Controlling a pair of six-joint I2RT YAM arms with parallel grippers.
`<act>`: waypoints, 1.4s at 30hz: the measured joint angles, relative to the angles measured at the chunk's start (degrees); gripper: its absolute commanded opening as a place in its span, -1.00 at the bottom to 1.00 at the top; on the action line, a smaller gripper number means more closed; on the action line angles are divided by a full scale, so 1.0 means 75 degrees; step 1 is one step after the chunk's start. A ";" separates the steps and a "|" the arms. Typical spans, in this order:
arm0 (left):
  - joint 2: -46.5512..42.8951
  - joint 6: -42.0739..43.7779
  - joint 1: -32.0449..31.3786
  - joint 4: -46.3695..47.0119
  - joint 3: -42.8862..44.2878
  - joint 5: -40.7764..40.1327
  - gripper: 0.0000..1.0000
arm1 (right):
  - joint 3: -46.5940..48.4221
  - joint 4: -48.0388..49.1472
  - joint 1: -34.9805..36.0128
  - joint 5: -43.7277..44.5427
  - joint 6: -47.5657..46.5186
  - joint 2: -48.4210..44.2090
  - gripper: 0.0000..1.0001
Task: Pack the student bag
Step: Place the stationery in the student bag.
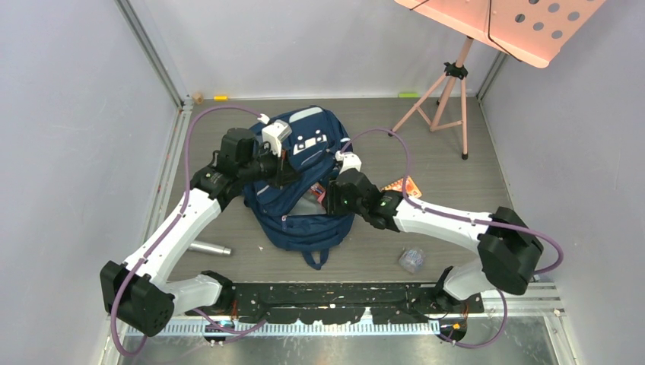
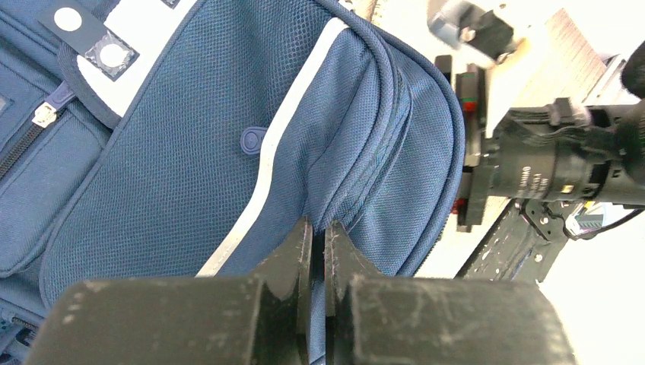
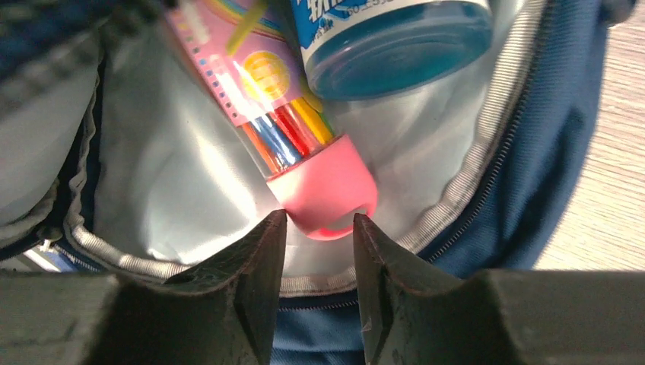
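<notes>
Inspecting, I find left gripper (image 2: 318,228) clamped on navy blue fabric backpack (image 2: 190,152) — right gripper (image 3: 317,219) parted at pink-capped pen tube (image 3: 323,182).

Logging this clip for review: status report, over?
Left pincer shut on student bag fabric. Right pincer at pink-capped pen tube inside bag, grip unclear. Blue bottle beside it.

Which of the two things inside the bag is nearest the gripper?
The pink-capped tube of coloured pens, its cap at the tips of the right gripper; the blue bottle lies farther in, beyond it.
</notes>
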 measured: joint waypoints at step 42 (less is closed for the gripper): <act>-0.0382 -0.0198 -0.0192 -0.0251 0.0000 -0.0303 -1.00 | 0.0090 -0.3034 0.0085 0.1827 0.1192 -0.3273 0.99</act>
